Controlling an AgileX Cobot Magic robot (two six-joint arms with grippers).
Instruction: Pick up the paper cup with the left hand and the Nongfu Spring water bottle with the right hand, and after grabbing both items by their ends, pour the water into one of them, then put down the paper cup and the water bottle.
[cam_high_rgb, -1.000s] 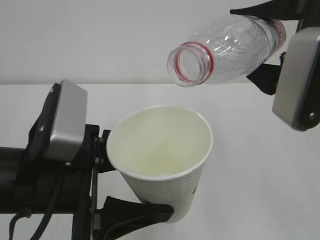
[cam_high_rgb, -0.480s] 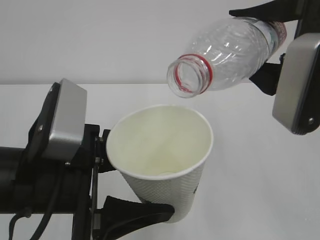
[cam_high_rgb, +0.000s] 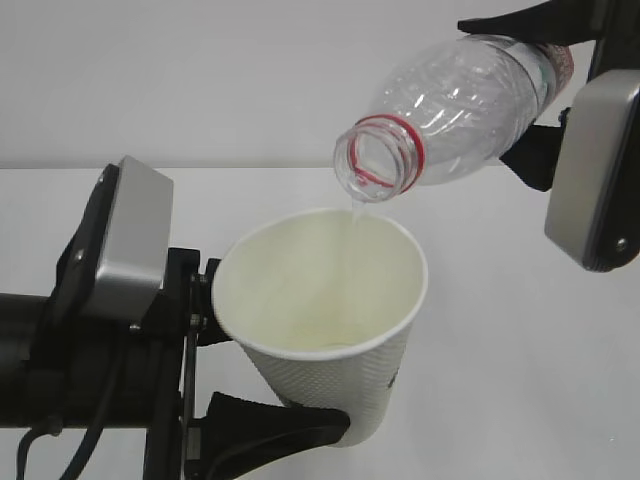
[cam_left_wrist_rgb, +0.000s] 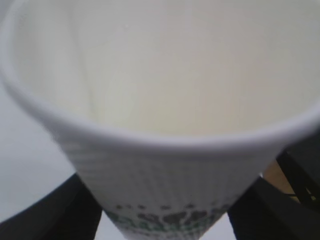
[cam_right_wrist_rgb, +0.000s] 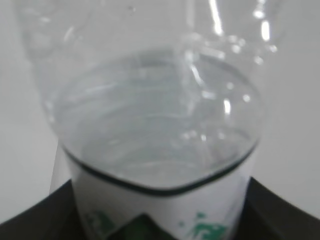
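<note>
Tipped further than a moment ago, the Nongfu Spring water bottle (cam_high_rgb: 455, 110), clamped by the right hand (cam_high_rgb: 545, 90), is now spilling its first thin stream of water (cam_high_rgb: 356, 212) into the paper cup (cam_high_rgb: 325, 320) that the left hand (cam_high_rgb: 215, 380) is gripping near its base, so pouring is just beginning.

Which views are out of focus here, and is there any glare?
Exterior view: sharp, evenly lit, with the thin water stream visible. Left wrist view: paper cup fills the frame, rim and logo blurred. Right wrist view: Nongfu Spring water bottle soft, with small white glints on the plastic.

A plain white worktop (cam_high_rgb: 520, 380) fills the lower part of the exterior frame, meeting a bare, pale grey wall (cam_high_rgb: 200, 80) across the upper part; lighting is soft and even.
</note>
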